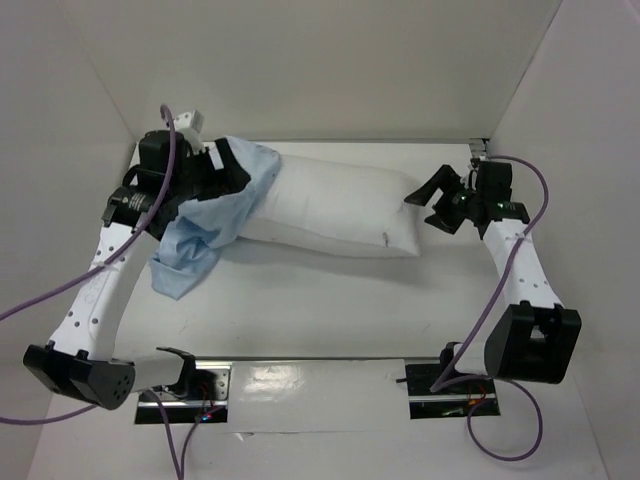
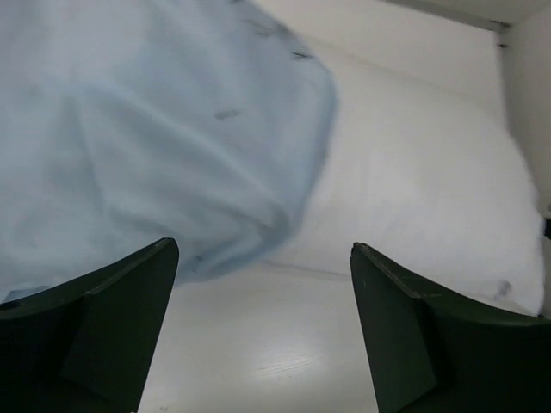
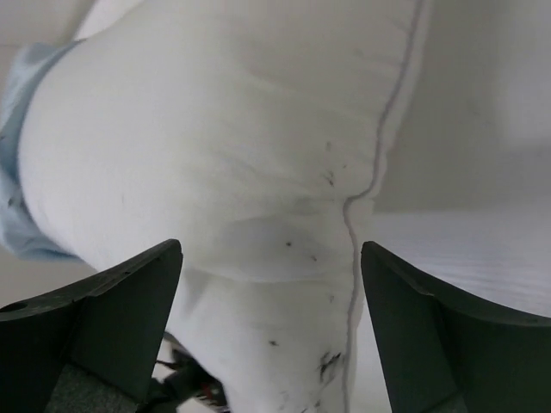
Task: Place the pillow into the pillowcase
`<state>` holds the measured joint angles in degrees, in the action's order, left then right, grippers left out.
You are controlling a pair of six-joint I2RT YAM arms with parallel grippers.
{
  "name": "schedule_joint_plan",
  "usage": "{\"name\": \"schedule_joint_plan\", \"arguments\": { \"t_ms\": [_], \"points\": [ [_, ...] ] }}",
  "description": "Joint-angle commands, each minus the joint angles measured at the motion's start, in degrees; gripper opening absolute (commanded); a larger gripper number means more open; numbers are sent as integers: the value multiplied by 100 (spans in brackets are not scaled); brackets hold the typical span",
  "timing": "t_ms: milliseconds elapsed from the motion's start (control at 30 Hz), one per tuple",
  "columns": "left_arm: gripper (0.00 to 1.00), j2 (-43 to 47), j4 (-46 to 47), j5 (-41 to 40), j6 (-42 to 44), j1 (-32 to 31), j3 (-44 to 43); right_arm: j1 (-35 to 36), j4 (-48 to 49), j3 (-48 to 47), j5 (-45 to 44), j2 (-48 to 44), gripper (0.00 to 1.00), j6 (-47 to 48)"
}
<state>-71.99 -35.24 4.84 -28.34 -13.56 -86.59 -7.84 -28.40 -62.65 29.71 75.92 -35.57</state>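
The plump white pillow point(image 1: 340, 205) lies across the back of the table. The light blue pillowcase point(image 1: 210, 225) is bunched over its left end and trails toward the front. My left gripper point(image 1: 238, 165) hovers at that covered end, open. In the left wrist view its jaws point(image 2: 264, 249) are wide apart with only bare table between them, the pillowcase point(image 2: 146, 129) ahead on the left and the pillow point(image 2: 413, 181) on the right. My right gripper point(image 1: 425, 203) is open at the pillow's right corner. In the right wrist view the pillow's seamed end point(image 3: 258, 172) lies between the spread fingers point(image 3: 271, 248).
White walls enclose the table on the left, back and right point(image 1: 330, 70). Purple cables point(image 1: 500, 290) loop from both arms. The two arm bases point(image 1: 190, 385) stand at the near edge. Bare tabletop point(image 1: 330, 300) lies in front of the pillow.
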Motion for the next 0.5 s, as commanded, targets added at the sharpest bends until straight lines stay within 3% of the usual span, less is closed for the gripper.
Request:
{"name": "schedule_joint_plan", "arguments": {
  "t_ms": [0,100,467],
  "points": [
    [94,500,-465,-1151,-523,379,710,80,-1157,-73,-1080,-560,92,928],
    [94,1079,-868,-1870,-961,827,1273,80,-1649,243,-1722,-1060,95,1157],
    [94,2039,-1721,-2302,-2623,1505,2672,80,-2283,903,-1592,-1703,100,1394]
  ]
}}
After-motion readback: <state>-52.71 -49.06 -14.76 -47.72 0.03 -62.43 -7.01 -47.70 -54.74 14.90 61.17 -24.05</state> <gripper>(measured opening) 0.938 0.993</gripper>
